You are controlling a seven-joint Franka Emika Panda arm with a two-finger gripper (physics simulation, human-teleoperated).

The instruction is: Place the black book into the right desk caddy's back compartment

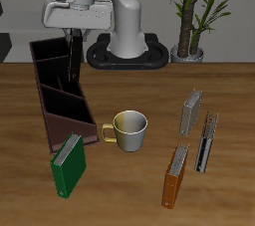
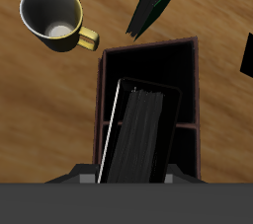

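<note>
Black book hanging upright over the right desk caddy

The wrist view is showing the book between the jaws, clamped, above a dark caddy section; the exterior view is showing only its thin edge below the gripper, upper left. The wooden table is carrying a mug; a potted plant is standing behind.

Back compartment open below the black book — walls close around.
</note>
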